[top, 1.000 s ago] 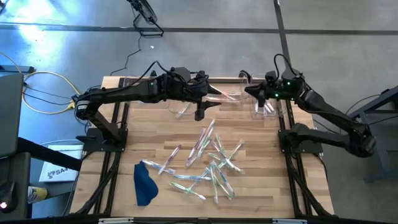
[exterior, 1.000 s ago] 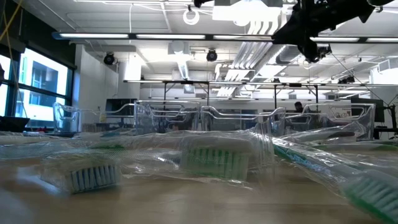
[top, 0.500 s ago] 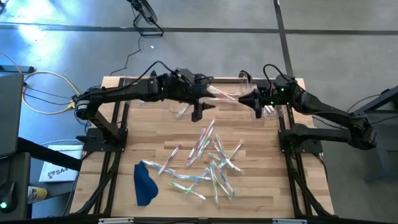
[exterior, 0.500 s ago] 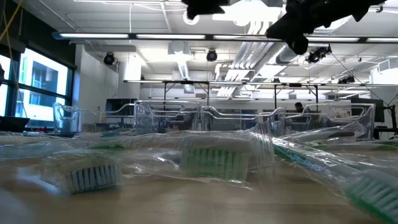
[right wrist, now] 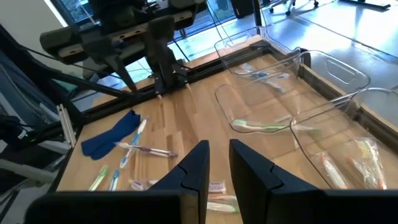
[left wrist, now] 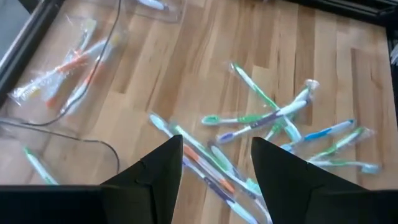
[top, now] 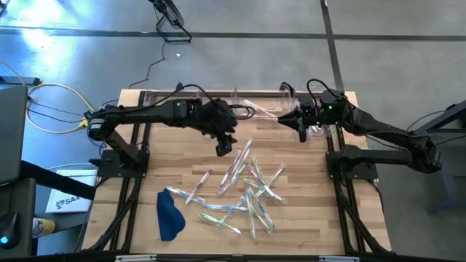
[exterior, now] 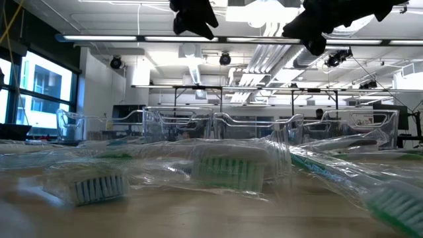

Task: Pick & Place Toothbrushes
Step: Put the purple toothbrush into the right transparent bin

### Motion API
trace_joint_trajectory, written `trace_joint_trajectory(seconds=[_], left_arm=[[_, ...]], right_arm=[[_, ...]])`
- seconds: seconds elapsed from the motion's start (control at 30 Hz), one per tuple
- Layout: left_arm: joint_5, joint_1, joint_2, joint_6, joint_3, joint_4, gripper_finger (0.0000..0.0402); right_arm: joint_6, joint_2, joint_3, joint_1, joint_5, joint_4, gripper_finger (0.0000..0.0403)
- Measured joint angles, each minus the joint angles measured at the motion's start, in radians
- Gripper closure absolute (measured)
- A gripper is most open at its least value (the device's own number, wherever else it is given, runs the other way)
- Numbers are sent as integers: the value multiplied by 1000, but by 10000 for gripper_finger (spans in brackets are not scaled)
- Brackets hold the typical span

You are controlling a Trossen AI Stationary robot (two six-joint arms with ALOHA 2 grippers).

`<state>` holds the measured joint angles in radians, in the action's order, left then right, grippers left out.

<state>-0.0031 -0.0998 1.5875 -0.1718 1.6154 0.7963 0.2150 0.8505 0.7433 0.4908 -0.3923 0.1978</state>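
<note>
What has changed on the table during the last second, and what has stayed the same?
The left gripper has swung away from the clear bins at the far edge toward the pile of toothbrushes, open and empty. The right gripper shifted a little toward the table's middle over the bins, its fingers close together with nothing visibly held. The toothbrush pile, the bins and the blue cloth did not move.

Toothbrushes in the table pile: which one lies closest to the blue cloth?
The wrapped toothbrush at the pile's left edge. Its near end almost reaches the blue cloth; the other toothbrushes all lie farther right, toward the table's middle.
</note>
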Motion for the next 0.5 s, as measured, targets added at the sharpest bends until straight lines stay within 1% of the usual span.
trace_joint_trajectory(seconds=[0.13,0.33,0.4,0.5], left_arm=[[-38,25,0,-48,0,57,213],[-40,67,0,-175,0,249,213],[-41,91,0,-220,0,307,213],[-42,126,0,-262,0,349,213]], right_arm=[[-1,0,0,0,14,0,349],[1,0,0,0,83,1,349],[1,0,0,0,87,1,349],[0,0,0,0,87,1,349]])
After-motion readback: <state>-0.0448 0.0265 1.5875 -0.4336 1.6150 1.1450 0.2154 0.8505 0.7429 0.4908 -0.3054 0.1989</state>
